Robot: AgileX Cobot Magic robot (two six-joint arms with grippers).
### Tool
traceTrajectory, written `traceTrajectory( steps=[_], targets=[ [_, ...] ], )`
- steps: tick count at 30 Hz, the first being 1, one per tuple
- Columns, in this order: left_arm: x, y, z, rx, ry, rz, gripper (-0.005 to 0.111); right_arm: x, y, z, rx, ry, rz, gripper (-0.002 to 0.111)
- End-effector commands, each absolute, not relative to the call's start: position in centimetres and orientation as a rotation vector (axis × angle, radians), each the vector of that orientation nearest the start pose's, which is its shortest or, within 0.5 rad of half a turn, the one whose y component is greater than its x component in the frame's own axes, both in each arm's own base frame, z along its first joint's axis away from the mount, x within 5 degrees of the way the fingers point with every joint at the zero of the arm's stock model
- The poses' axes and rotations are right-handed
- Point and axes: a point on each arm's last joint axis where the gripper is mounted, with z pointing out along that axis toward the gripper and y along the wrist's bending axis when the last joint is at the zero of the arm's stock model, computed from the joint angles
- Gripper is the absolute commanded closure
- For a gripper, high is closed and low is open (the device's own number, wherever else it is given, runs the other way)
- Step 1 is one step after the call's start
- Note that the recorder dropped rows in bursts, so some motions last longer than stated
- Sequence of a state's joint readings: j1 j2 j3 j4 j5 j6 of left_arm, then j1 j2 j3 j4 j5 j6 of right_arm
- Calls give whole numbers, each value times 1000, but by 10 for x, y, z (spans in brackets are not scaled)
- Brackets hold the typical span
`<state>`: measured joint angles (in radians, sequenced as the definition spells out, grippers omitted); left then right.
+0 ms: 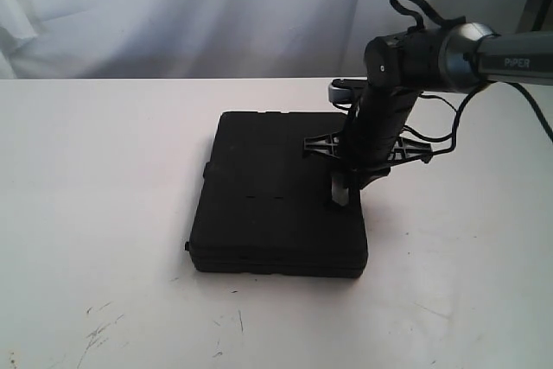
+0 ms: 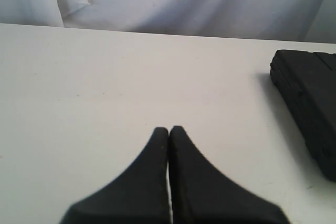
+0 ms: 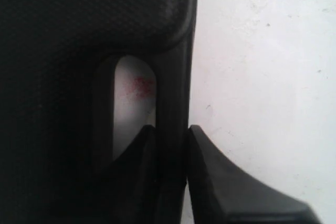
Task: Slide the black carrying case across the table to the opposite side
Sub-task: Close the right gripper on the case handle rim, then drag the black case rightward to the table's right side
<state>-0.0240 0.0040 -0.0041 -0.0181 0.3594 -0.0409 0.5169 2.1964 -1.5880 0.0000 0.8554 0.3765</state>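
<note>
The black carrying case (image 1: 276,192) lies flat on the white table (image 1: 95,170), just right of the middle. My right gripper (image 1: 344,189) comes down on the case's right edge. In the right wrist view this gripper (image 3: 172,132) is shut on the case's handle bar (image 3: 173,93), one finger in the handle slot, the other outside. A red spot (image 3: 137,86) on the table shows through the slot. My left gripper (image 2: 169,129) is shut on nothing, high over bare table, with a corner of the case (image 2: 310,103) off to one side. The left arm is out of the exterior view.
A white cloth backdrop (image 1: 173,6) hangs behind the table's far edge. Dark scuffs (image 1: 99,330) mark the tabletop near the front left. The right arm's cables (image 1: 445,131) loop beside its wrist over the table to the right of the case.
</note>
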Motion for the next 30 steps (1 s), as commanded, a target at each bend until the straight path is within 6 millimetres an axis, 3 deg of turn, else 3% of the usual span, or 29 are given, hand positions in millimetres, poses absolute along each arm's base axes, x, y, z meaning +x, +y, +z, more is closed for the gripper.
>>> traceTrajectory(
  steps=[1,11,22,30],
  targets=[
    [53,-2,182,-30,1828,-64,107,383,216,136,-240,2981,72,108],
    [53,-2,182,-30,1828,-64,107,387,194,139,-319,2991,-138,108],
    [53,-2,182,-30,1828,-64,107,402,142,153,-213,3012,-237,108],
    [53,-2,182,-30,1828,-64,107,401,99,147,-151,3046,-318,108]
  ],
)
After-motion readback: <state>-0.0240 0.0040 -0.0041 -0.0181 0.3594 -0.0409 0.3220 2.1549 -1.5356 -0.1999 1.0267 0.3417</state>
